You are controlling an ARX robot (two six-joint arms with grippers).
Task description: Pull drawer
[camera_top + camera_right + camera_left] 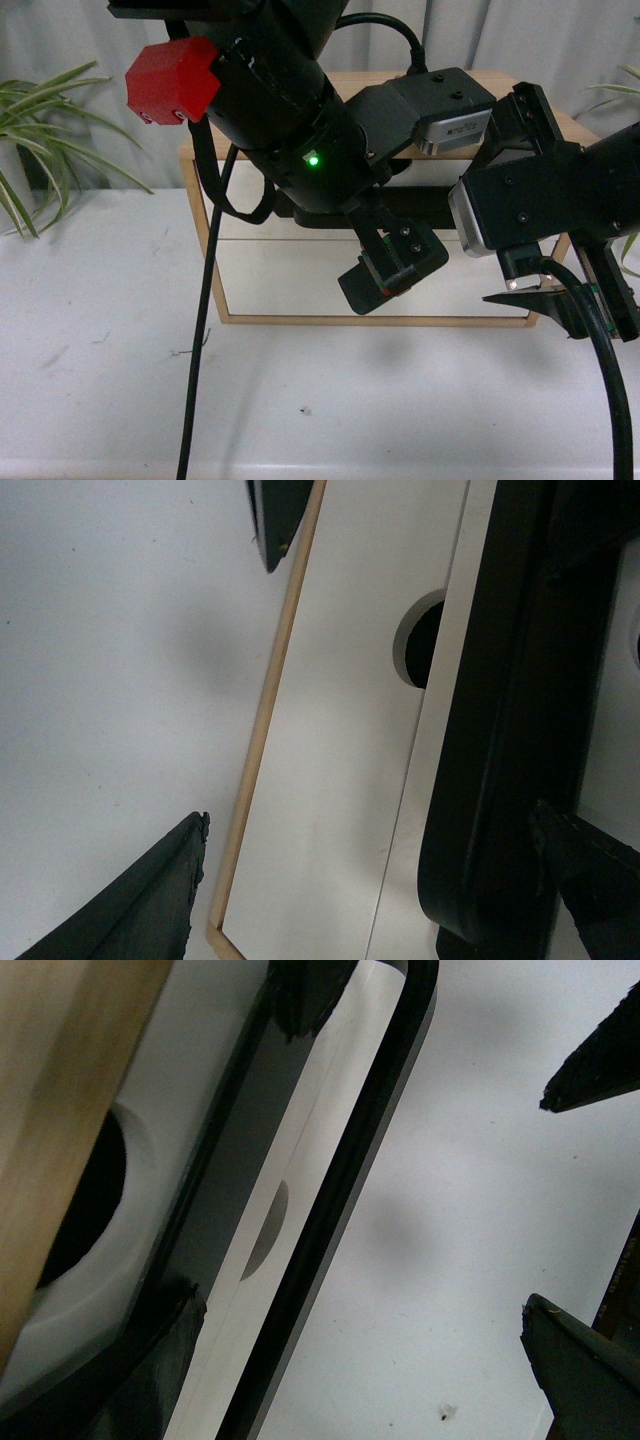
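The drawer (pixel 150 1110) is the upper white front of a wooden cabinet, with a half-round notch (pixel 90 1200) in its top edge and a long black bar handle (pixel 350 1190). In the front view the handle (pixel 435 195) shows between my two arms. My left gripper (pixel 370 1355) is open right at the drawer front, and the bar runs between its fingers, close to one fingertip (pixel 165 1355). My right gripper (pixel 370 880) is open too, with the handle's end (pixel 500 780) beside one fingertip (pixel 590 870). Both grippers (pixel 390 270) (pixel 565 290) hang in front of the cabinet.
The wooden cabinet frame (pixel 195 220) stands on a white table (pixel 100 380). Below the handled drawer is a plain white front (pixel 290 285) (pixel 330 780). A black cable (pixel 200 340) hangs down over the table. Green plants (pixel 40 130) stand at both sides.
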